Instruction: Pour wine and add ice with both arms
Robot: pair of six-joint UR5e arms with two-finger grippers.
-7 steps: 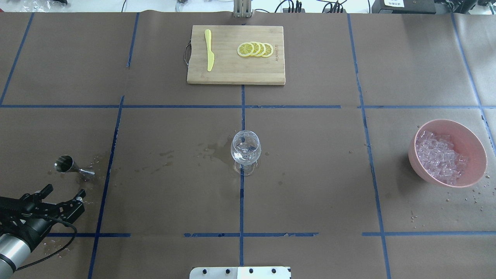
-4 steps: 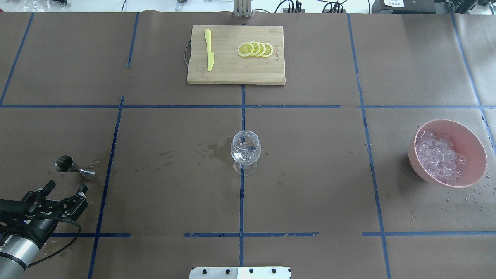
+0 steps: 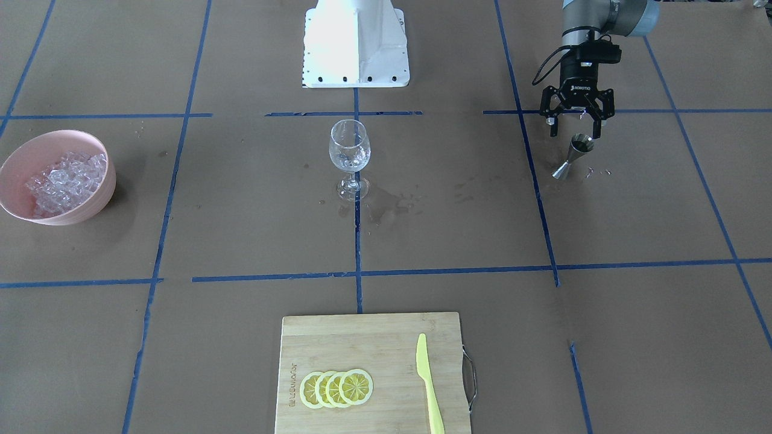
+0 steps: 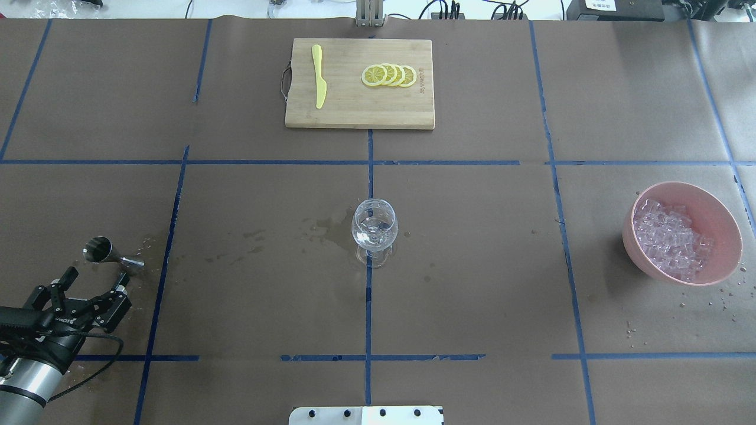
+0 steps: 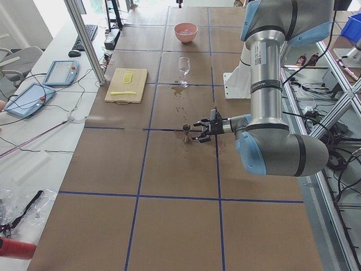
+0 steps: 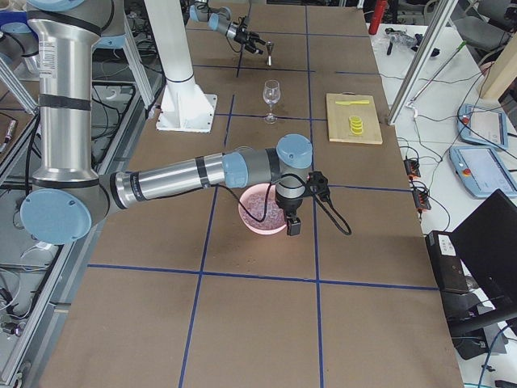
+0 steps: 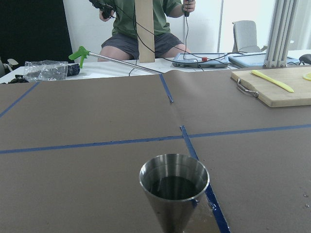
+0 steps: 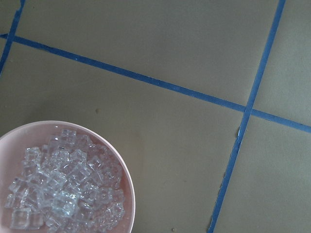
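Nearest the robot, the left gripper [image 4: 97, 276] hovers just short of a small steel measuring cup [image 4: 101, 249], its fingers spread apart and empty. The cup stands upright on the counter [image 4: 472, 295] among wet spots, and its inside looks dark. Farther out, at the centre, the wine glass [image 4: 374, 227] stands upright with a little clear liquid low in its bowl and a damp stain [image 4: 322, 227] beside its foot. Off to the right, a pink bowl [image 4: 717, 209] holds the ice [image 4: 670, 239], heaped to one side. The right gripper [image 6: 292, 226] hangs over that bowl, but I cannot tell how its fingers stand. Farthest away, a wooden board [image 4: 348, 106] carries four lemon slices [image 4: 390, 75] and a yellow knife [image 4: 319, 77]. Compared with a second ago, the left gripper has turned and its fingertips sit closer to the cup, while the cup, glass and bowl are unmoved.
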